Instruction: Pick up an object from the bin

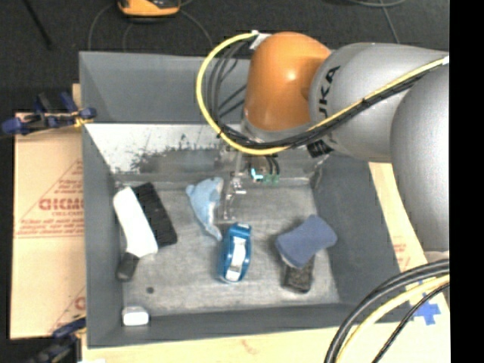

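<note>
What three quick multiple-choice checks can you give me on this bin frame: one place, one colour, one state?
1. Where in the bin does the small white block lie?
A. far right corner
B. lower left corner of the view
C. middle of the floor

2. What colour is the crumpled thing beside the gripper?
A. red
B. yellow
C. light blue

3. How does the dark blue pad lie?
A. partly on a dark lump
B. propped against the back wall
C. hanging over the rim

Answers:
1 B, it sits alone by the lower left walls.
2 C, it is pale blue, just left of the gripper.
3 A, the lump pokes out below the pad's lower edge.
</note>
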You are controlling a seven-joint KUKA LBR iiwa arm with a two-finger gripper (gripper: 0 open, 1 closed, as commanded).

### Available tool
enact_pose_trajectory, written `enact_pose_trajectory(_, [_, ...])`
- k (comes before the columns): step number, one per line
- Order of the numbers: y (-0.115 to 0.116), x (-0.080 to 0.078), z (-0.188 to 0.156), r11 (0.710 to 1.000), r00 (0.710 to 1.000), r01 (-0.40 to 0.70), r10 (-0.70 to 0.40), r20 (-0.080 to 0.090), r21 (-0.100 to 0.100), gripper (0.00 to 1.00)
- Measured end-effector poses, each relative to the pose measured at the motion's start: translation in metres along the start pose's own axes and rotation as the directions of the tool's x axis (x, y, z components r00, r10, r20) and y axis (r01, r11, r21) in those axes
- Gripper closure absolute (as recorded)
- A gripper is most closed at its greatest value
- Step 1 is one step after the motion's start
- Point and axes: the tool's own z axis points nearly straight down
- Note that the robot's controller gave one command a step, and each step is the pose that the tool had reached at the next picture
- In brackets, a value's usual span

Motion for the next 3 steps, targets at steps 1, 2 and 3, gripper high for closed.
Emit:
enact_pose_trajectory(1, [0.000,-0.002,-0.005,1.000,1.000,-0.001,0.001,0.008,-0.001,0.00])
enact_pose_trajectory(2, [0.033,0.031,0.091,0.998,0.998,-0.061,0.061,0.035,-0.006,1.00])
enact_pose_trajectory(3, [0.033,0.031,0.091,0.998,0.997,-0.061,0.061,0.035,-0.006,1.00])
